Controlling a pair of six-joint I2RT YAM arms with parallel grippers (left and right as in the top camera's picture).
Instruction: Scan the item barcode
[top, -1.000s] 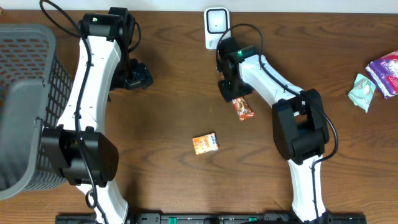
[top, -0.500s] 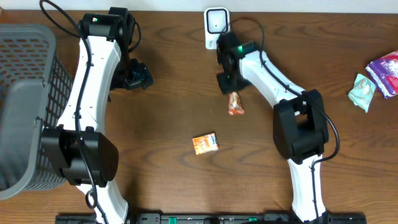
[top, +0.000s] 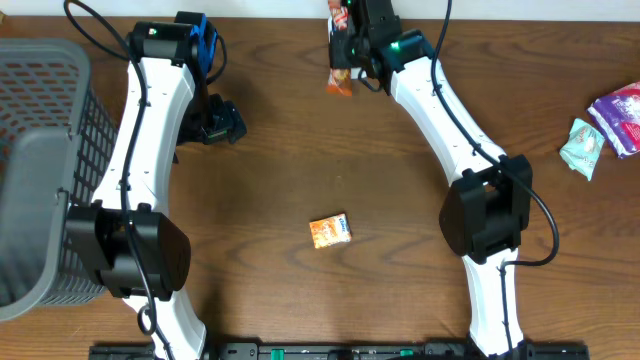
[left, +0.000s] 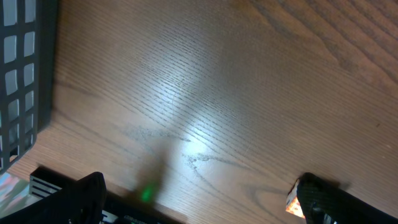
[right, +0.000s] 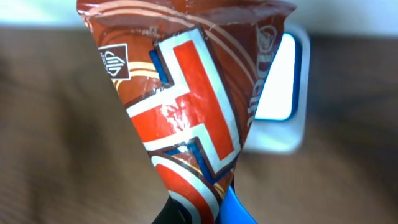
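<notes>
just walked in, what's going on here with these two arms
The right gripper is shut on a red and brown snack packet and holds it up at the far edge of the table, right in front of the white barcode scanner. The left gripper is open and empty, over bare wood near the grey basket. A small orange box lies mid-table. A green packet and a purple packet sit at the right edge.
</notes>
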